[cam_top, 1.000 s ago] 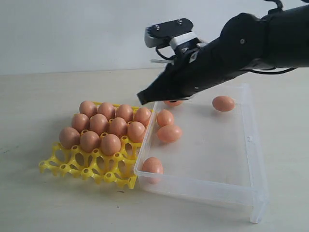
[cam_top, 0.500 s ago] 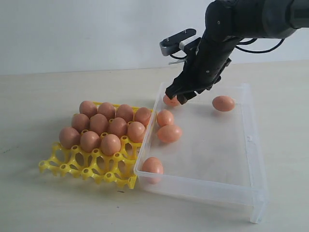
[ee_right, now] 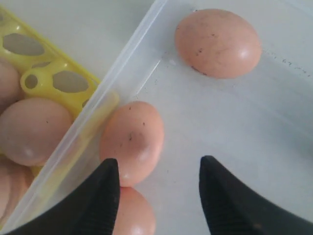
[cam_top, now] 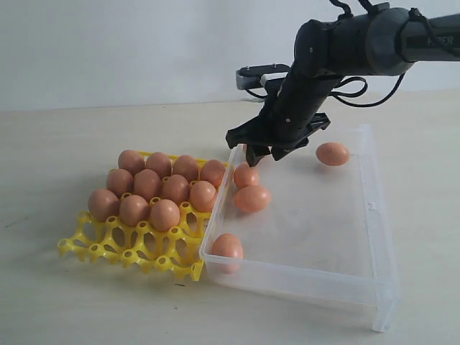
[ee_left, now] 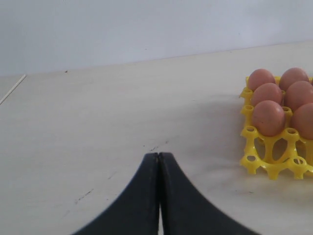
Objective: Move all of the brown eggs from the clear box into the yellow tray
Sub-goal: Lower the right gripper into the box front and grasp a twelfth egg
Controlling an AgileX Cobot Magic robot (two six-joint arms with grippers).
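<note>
Your right gripper, fingers spread and empty, hangs over eggs lying in the box by its tray-side wall. Other eggs sit in the tray. Your left gripper is clenched on nothing.

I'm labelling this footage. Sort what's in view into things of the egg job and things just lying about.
Job: brown eggs, some in the clear box, others in the yellow tray; open right gripper above the box.
Just there: table; wall; shut left gripper, apart from the eggs.
</note>
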